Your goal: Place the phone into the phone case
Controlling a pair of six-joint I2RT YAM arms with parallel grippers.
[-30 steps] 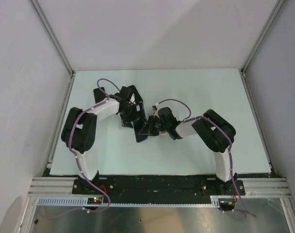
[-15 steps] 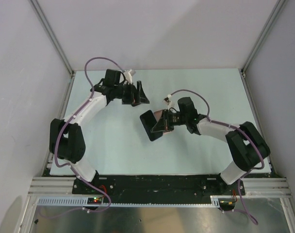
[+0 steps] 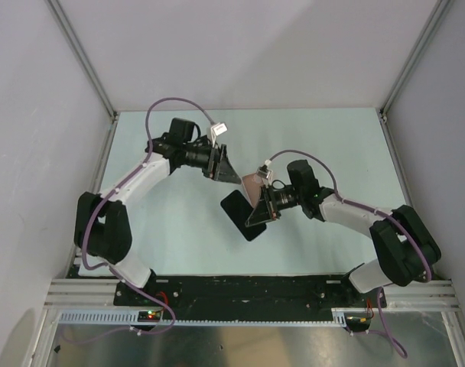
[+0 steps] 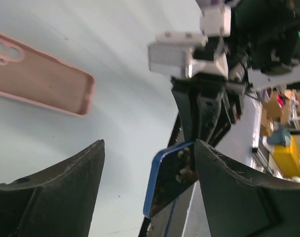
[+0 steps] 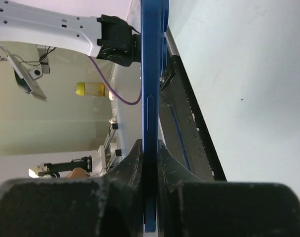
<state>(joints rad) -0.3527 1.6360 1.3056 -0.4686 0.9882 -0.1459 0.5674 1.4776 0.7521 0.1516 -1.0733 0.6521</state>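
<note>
The blue-edged, dark-screened phone (image 5: 150, 89) is clamped in the right end effector (image 5: 150, 153) over the pale bench (image 3: 332, 138), the pink silicone phone case (image 4: 41, 74) is laid nearby, and the left end effector (image 4: 148, 144) is held apart.

Top view: bright, even, diffuse light from overhead; the pale surface (image 3: 164, 229) carries only faint, soft-edged shadows beneath the arms, with no glare. Left wrist view: the left fingers (image 4: 51, 197) are dark, underexposed and soft; the phone case (image 4: 36, 79) is slightly blurred. Right wrist view: the right fingers (image 5: 66, 207) are black and out of focus, the phone (image 5: 150, 98) edge is sharper farther out, and the background has a warmer, yellowish light.
</note>
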